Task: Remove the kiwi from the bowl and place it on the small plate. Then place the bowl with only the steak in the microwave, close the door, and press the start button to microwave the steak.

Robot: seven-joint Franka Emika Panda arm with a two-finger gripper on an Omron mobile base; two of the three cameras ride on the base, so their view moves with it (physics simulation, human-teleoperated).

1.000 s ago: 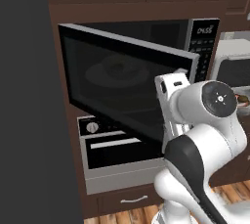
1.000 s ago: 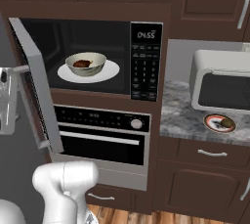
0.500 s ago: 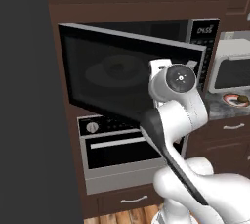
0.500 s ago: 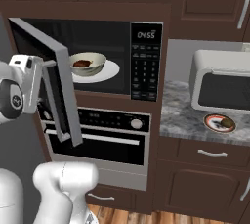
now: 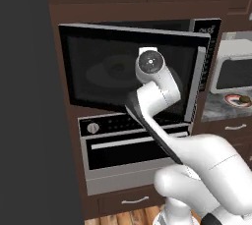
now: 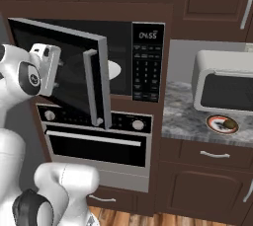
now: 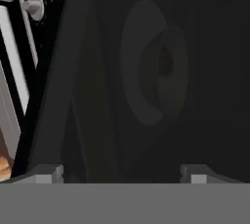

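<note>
Item: door-closing step, in hand as I judge it. The microwave (image 6: 123, 62) sits built into the dark cabinetry, its keypad (image 6: 146, 74) and display to the right of the cavity. The door (image 6: 64, 67) stands partly swung, hinged on its left, its free edge with the silver handle (image 6: 92, 87) out from the cabinet face. My arm's white wrist presses toward the glass from outside; the tool (image 6: 49, 69) lies flat against or just beside the pane, and I cannot tell whether its fingers are apart or together, since the hand view gives only their grey bases low against dark glass. Through that glass I make out faintly the round turntable disc and the bowl (image 7: 163, 66) on it, with a darker patch inside that I take for the steak. On the desk to the right, the small plate (image 6: 222, 124) carries the kiwi (image 6: 230, 123), beside a white countertop oven (image 6: 225, 84). Below the microwave: a knobbed oven (image 6: 99, 143). Next move, in my judgement: push the door until it seats flush, then withdraw, swing right to the keypad, and press start with a fingertip.
</note>
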